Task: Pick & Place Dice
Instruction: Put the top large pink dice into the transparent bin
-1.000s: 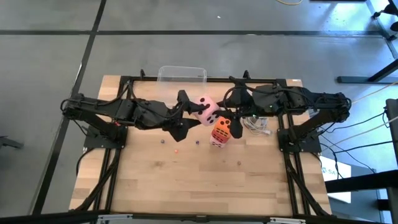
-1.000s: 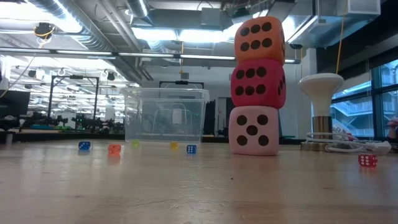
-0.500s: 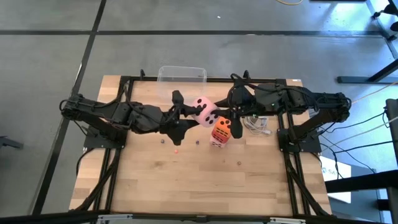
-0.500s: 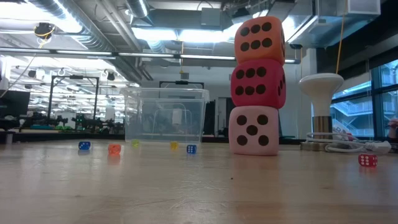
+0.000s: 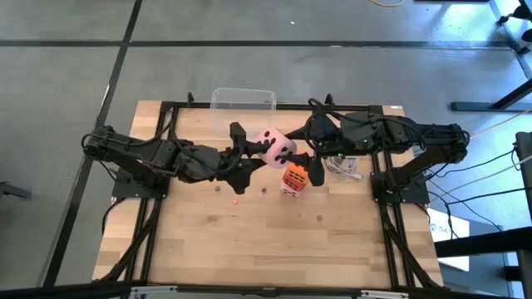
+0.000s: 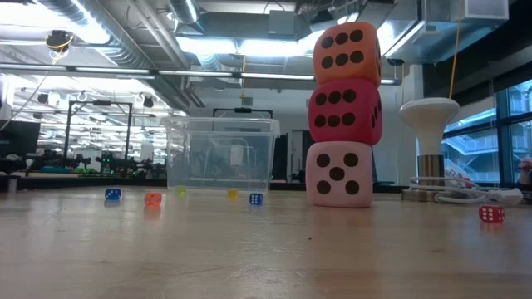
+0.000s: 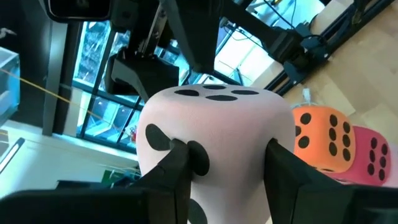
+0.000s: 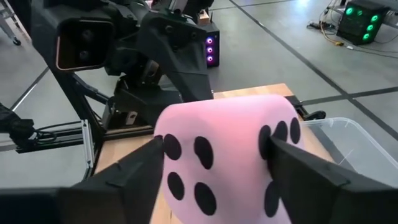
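Observation:
A pink die (image 5: 274, 148) with dark pips hangs in the air between both grippers, left of and beyond a stack of three dice. In the stack an orange die (image 6: 347, 54) sits on a red die (image 6: 345, 112), which sits on a pale pink die (image 6: 338, 173) standing on the table. My left gripper (image 7: 227, 158) reaches in from the table's left and is shut on the pink die (image 7: 217, 137). My right gripper (image 8: 214, 149) comes from the table's right and is open, with a finger on either side of the same die (image 8: 224, 155). My left gripper pinches the pink die by two opposite faces, one finger (image 7: 177, 165) on the face (image 7: 155, 140) with dark pips and the other finger (image 7: 283, 171) on the far face. The fingers come about level from the table's left. The die is lifted clear of the table and stack. My right gripper has its fingers (image 8: 140, 171) alongside two opposite sides of the pink die, coming from the table's right. Whether they touch the die I cannot tell.
A clear plastic tub (image 5: 243, 98) stands at the table's far edge. Several tiny coloured dice (image 6: 112, 194) lie scattered on the wood, one red (image 6: 491, 213) at the right. White cables (image 5: 345, 166) lie right of the stack. The table's near half (image 5: 274, 241) is bare wood.
The pink die has hung in about the same place between the two grippers, and the stack of three has stood still. No sure shift of either arm shows.

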